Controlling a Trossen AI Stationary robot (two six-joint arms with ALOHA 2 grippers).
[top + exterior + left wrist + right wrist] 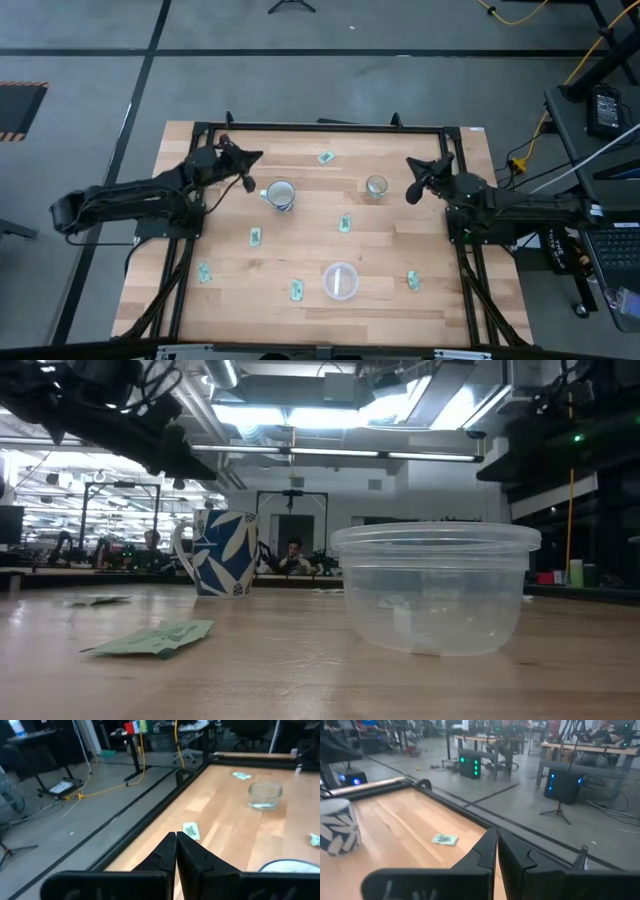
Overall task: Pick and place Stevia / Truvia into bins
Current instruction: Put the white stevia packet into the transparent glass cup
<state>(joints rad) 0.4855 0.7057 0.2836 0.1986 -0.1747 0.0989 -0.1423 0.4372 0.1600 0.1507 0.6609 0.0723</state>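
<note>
Several small green-and-white Stevia / Truvia sachets lie flat on the wooden table, among them one at the far middle (326,157), one in the centre (345,224) and one at the near right (413,280). The wide clear round bin (340,280) stands near the front edge, and the small glass cup (376,186) stands farther back. My left gripper (247,172) hovers shut at the far left, beside a blue-and-white mug (280,193). My right gripper (412,188) hovers shut just right of the glass cup. Both wrist views show the fingers closed on nothing (176,842) (496,840).
The mug (222,552) stands between the two grippers and left of the glass cup. A black frame (320,127) runs along the table's far edge and down its sides. In the low view a sachet (155,638) lies to the left of the wide bin (435,585).
</note>
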